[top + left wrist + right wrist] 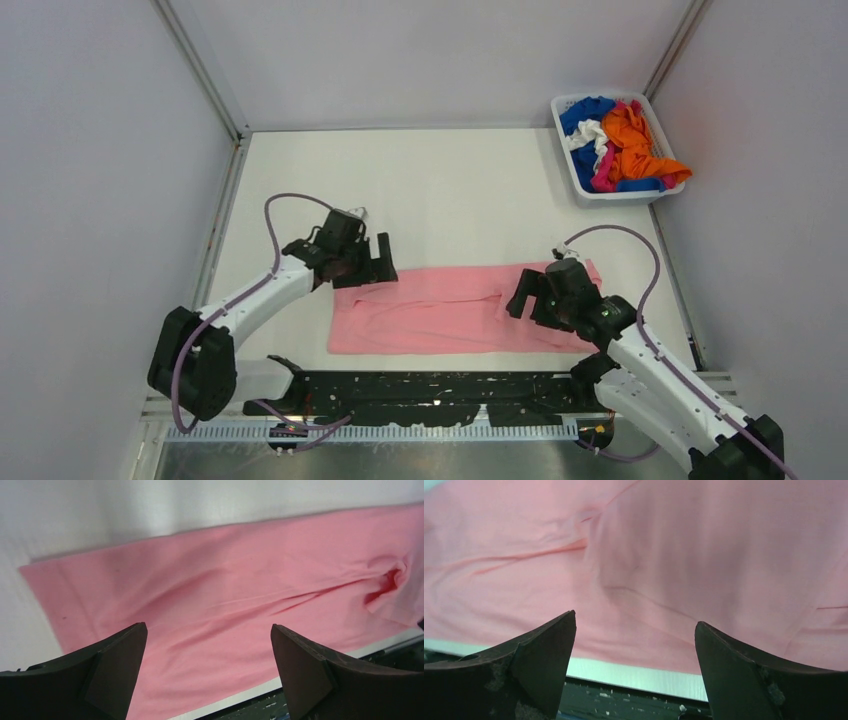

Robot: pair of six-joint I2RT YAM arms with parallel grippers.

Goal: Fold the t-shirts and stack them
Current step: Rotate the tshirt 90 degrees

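A light pink t-shirt (440,310) lies flat on the white table as a long folded strip, with creases along it. It fills the left wrist view (225,600) and the right wrist view (704,555). My left gripper (368,262) is open over the shirt's far left corner, and nothing is between its fingers (115,660). My right gripper (532,292) is open over the shirt's right end, also empty, with both fingers (544,650) showing at the bottom of its view. Orange, royal blue, white and hot pink t-shirts (620,140) lie bunched in the basket.
A white slotted plastic basket (570,170) stands at the table's far right corner, by the right wall. A black perforated plate (430,385) runs along the near table edge between the arm bases. Enclosure walls close the left, back and right.
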